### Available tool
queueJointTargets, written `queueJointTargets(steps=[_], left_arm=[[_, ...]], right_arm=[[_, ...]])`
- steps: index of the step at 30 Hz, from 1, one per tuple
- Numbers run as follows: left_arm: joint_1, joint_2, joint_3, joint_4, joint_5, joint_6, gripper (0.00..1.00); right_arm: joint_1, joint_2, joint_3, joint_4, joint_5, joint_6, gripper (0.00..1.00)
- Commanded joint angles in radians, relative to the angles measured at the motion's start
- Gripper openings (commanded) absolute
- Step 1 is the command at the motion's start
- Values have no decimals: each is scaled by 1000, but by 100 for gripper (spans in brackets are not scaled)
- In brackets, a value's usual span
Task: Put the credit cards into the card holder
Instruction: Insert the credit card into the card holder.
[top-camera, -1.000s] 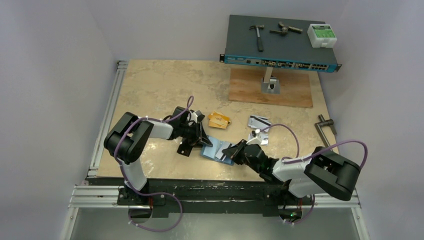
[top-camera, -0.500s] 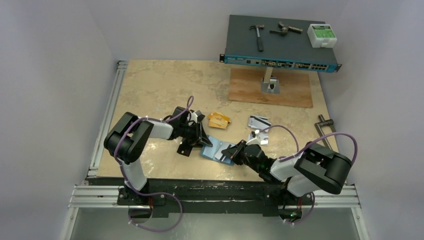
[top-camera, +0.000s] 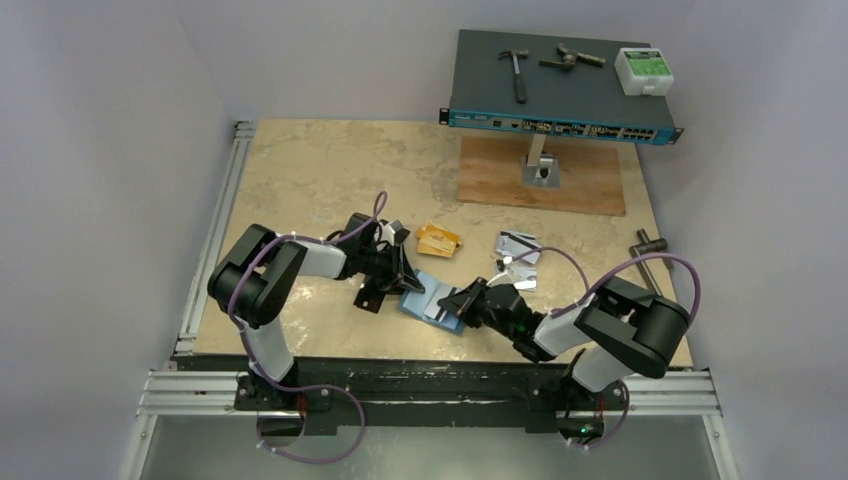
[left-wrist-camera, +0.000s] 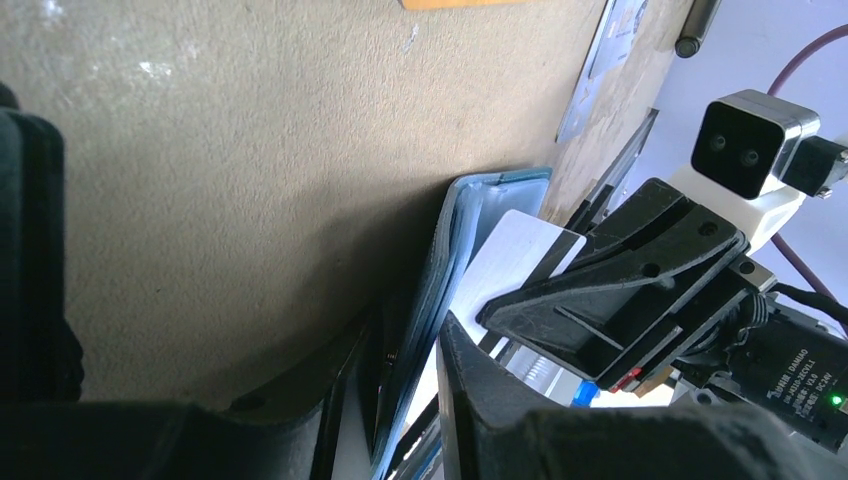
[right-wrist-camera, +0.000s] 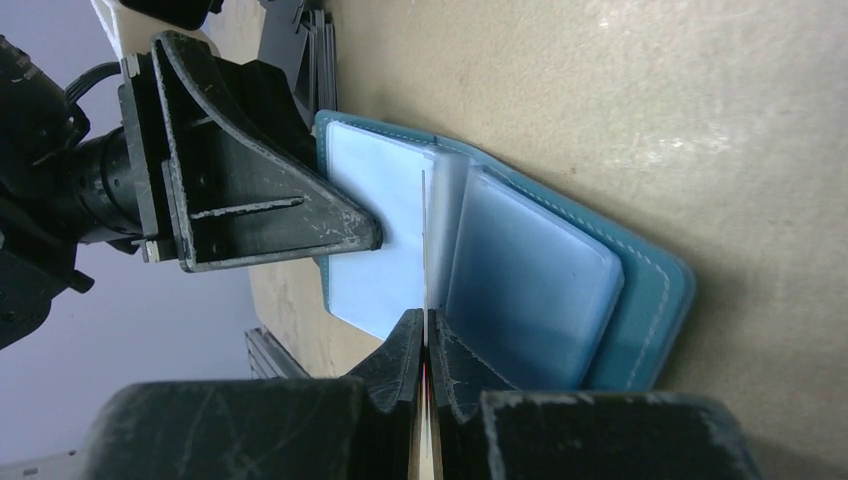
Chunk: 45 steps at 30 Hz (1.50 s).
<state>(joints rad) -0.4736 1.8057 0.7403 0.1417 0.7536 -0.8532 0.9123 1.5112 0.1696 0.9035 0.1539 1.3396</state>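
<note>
Teal leather folding card holder (right-wrist-camera: 650, 300): my left pincer (left-wrist-camera: 400, 390) pinches it steady, my right pincer (right-wrist-camera: 425, 345) pinches a thin silver-white card (left-wrist-camera: 520, 245) for inserting.

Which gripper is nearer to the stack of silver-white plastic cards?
Right. The right gripper sits at the side of the teal folding card holder facing the silver-white stack; the left gripper clamps its opposite side.

We can read almost nothing here. On the black motor housing (left-wrist-camera: 800, 365) at the right edge of the left wrist view there is small white print: we make out "DAMIAO" and "24V", and the rest is too small. The rack device (top-camera: 560, 124) and the green label of the white box (top-camera: 643, 68) also carry print, but it is not readable.
</note>
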Motion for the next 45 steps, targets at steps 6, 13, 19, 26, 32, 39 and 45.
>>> queueJointTargets(steps=[6,13,19,26,32,39,45], left_arm=[[-5,-27,2,21,13,-4,25],[-6,-29,2,21,15,-4,24],[-7,-30,2,19,12,-1,24],[-7,-27,4,15,8,3,23],[-7,-28,7,1,2,13,23],[-1,-34,55,-107,-22,77,27],[6,-73,128,-344,-46,243,38]], right_arm=[[-22,10,84,-143,-64,-48,0],[-23,-60,137,-399,-40,-63,32],[-23,-170,113,-510,-10,-47,46],[-23,-236,80,-533,-6,-27,44],[-23,-258,68,-537,-5,-16,30],[-23,-249,59,-520,-2,-5,0],[-26,-200,57,-474,-13,-5,0]])
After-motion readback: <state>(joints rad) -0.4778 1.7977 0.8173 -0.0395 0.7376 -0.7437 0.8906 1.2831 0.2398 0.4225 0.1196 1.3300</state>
